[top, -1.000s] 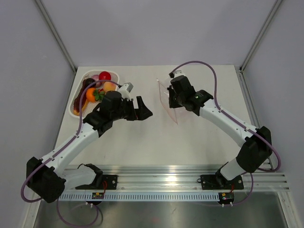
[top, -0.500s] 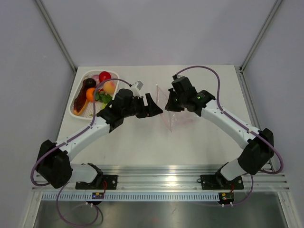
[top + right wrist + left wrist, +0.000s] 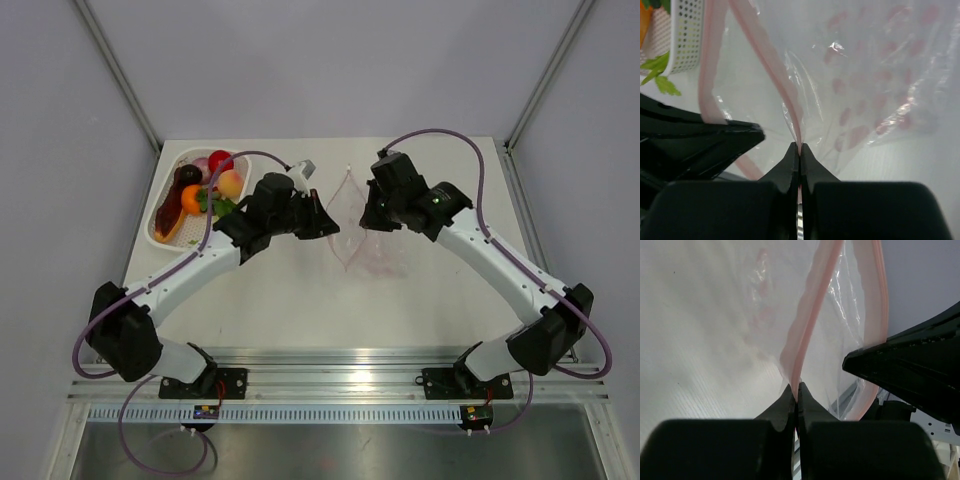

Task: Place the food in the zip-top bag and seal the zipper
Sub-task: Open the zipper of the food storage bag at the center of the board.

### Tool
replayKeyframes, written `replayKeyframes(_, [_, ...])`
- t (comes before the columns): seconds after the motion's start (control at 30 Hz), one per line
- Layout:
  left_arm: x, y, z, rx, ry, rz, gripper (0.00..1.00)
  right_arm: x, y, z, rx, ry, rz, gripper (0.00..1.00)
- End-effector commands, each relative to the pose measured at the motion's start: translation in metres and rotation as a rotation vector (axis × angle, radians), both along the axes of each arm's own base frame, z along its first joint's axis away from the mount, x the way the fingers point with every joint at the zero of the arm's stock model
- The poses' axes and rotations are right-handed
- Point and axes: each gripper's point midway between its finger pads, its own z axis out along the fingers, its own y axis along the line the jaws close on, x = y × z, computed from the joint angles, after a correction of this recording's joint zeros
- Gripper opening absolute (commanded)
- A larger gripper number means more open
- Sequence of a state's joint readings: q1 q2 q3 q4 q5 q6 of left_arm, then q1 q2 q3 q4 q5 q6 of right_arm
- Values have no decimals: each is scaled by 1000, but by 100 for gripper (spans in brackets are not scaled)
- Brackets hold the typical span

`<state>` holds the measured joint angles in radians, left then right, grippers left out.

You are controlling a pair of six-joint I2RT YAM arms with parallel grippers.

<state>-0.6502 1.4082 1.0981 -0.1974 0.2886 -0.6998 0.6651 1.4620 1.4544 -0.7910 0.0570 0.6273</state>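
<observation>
The clear zip-top bag hangs over the middle of the table between both arms, its mouth spread apart. My left gripper is shut on one pink zipper strip of the bag's mouth. My right gripper is shut on the opposite zipper strip. In the top view the left gripper sits at the bag's left lip and the right gripper at its right lip. The food lies in the white basket at the far left: a red tomato, a peach, an orange, a dark eggplant.
The white slotted basket shows at the upper left of the right wrist view, with green leaves beside it. Purple cables arc over both arms. An aluminium rail runs along the near table edge.
The left arm swung right from the basket side to the bag and its jaws closed on the zipper strip. The right arm turned its gripper a little, and the mouth spread.
</observation>
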Motion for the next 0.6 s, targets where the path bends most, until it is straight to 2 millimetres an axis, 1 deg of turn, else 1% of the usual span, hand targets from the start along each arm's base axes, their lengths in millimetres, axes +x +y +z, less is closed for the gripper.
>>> replayKeyframes(0.0, [5,8,32,71,-96,-21,0,9,-48,41,-193,-131,-93,0])
replayKeyframes(0.03, [7,9,45,77,-117,-24,0,6,-56,53,-229,-140,-100,0])
replayKeyframes(0.07, [6,12,49,97,-123,-28,0,6,-63,59,-257,-149,-110,0])
replayKeyframes(0.1, [8,17,47,133,-133,-31,0,5,-69,65,-281,-161,-112,0])
replayKeyframes(0.13, [5,22,48,163,-117,-35,0,3,-77,75,-303,-171,-132,0])
replayKeyframes(0.2, [5,26,42,203,-114,-45,0,1,-80,82,-296,-180,-137,0])
replayKeyframes(0.27, [2,28,31,227,-90,-57,0,-3,-73,87,-239,-190,-121,0])
replayKeyframes(0.3, [2,25,25,228,-80,-71,0,-5,-66,85,-206,-182,-99,0])
replayKeyframes(0.4, [1,21,10,233,-46,-100,0,-4,-59,65,-186,-147,-102,0])
replayKeyframes(0.43, [2,19,1,245,-29,-110,0,-3,-58,53,-200,-125,-103,0])
replayKeyframes(0.5, [1,17,-11,258,-12,-140,0,-2,-55,40,-196,-105,-111,0])
replayKeyframes(0.53, [1,17,-16,262,-7,-148,0,-1,-53,29,-196,-93,-113,0])
replayKeyframes(0.57, [0,17,-20,264,1,-153,0,-1,-52,23,-194,-86,-112,0])
